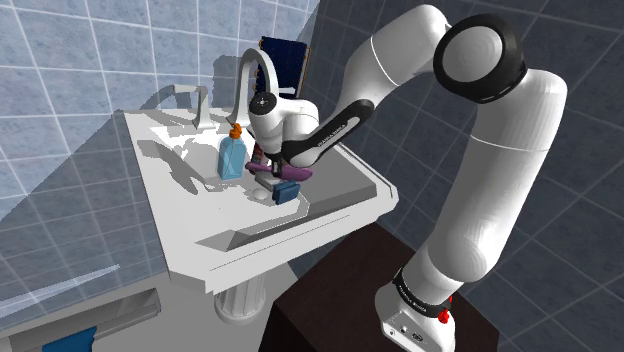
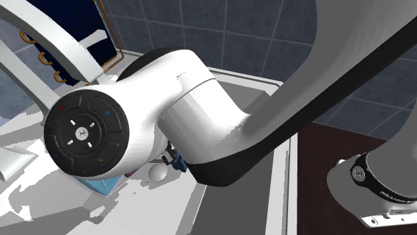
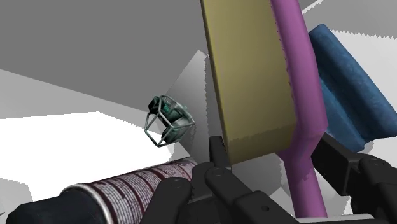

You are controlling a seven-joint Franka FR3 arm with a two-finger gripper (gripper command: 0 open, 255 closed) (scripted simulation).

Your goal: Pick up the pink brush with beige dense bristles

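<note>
The gripper is clamped on the brush. In the wrist view one black finger presses against the end of the beige bristle block and the other sits against the pink-purple handle, so the brush stands between them and runs away from the hand. The bristles form one dense, flat-sided slab along the handle.

Just beside the handle, on the side away from the bristles, lies a dark blue rounded thing — what it is I cannot tell. Near the finger on the bristle side is a tube with a dark red and white pattern, lying on its side. Beyond it sits a small green wire-framed object on the pale surface.

In the shoulder view the arm reaches from the stand up and over to the white sink. The gripper hangs low over the sink top with the brush showing as a purple sliver at its tip. Whether the brush is clear of the surface cannot be told. A blue bottle with an orange cap stands just beside the gripper, on the shoulder view's left, below the curved tap. A dark blue towel hangs on the tiled wall behind.

In the second exterior view the white wrist is close to the camera — the sink lies beneath it.
</note>
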